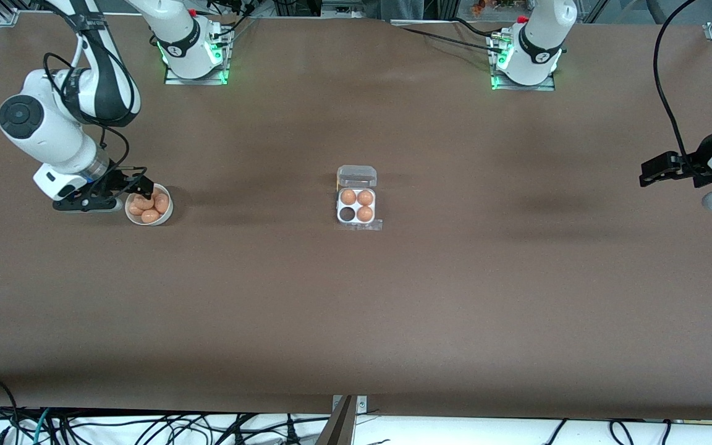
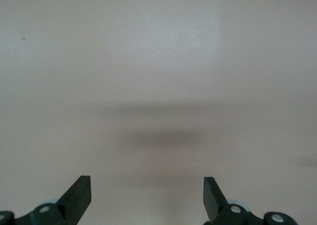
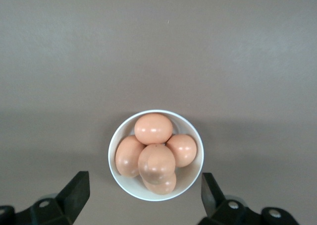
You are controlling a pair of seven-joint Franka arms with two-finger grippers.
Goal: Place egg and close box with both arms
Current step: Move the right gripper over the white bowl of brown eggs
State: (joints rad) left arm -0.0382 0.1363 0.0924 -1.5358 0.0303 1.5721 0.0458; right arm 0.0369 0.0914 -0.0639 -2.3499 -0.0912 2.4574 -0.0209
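The right gripper (image 3: 141, 197) hangs wide open and empty over the white bowl (image 1: 149, 220), which holds a pile of eggs (image 3: 154, 150). The box (image 1: 356, 206) sits mid-table with its lid up at twelve o'clock; three cells hold eggs, and the seven o'clock cell is bare. The left gripper (image 2: 147, 197) waits wide open and empty over bare table (image 1: 356, 309) at its own end.
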